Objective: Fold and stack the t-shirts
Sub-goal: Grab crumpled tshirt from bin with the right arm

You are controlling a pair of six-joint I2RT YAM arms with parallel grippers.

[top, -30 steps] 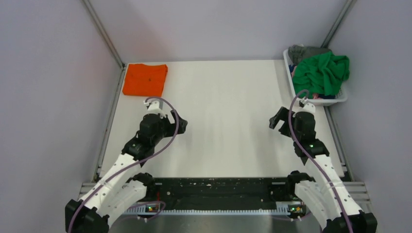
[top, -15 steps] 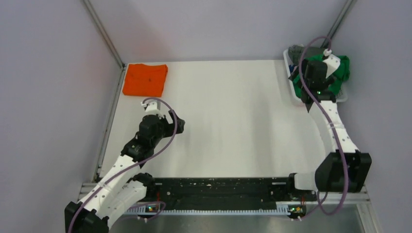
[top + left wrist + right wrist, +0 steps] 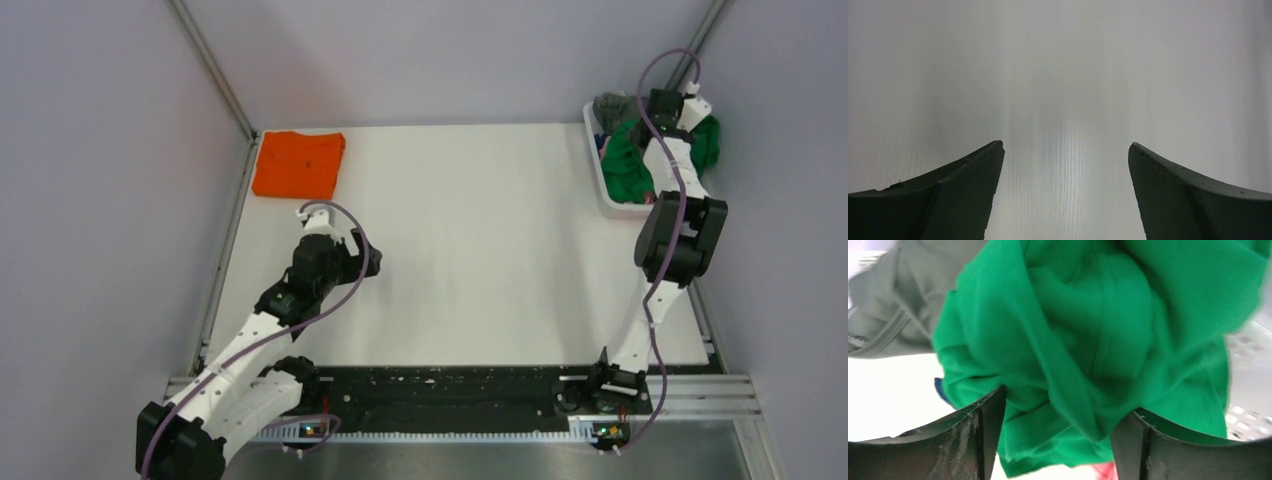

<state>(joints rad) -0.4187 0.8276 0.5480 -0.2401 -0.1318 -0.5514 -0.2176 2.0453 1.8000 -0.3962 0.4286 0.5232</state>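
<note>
A folded orange t-shirt [image 3: 298, 164] lies at the table's far left corner. A crumpled bright green t-shirt [image 3: 625, 165] lies on top of the pile in the white basket [image 3: 612, 205] at the far right. My right gripper [image 3: 668, 108] is stretched out over the basket. In the right wrist view it [image 3: 1063, 405] is open, its jaws on either side of a fold of the green t-shirt [image 3: 1088, 330]. My left gripper [image 3: 365, 255] is open and empty above the bare table, as the left wrist view [image 3: 1065, 145] shows.
A grey t-shirt [image 3: 883, 315] lies behind the green one, with bits of a blue one [image 3: 940, 390] and a pink one [image 3: 1103, 471] below it. The basket's perforated wall [image 3: 1248, 345] is at the right. Metal rails run along the table's sides.
My right arm has swung from the table's right side out to the basket and reached further over the green t-shirt. My left arm has barely moved.
</note>
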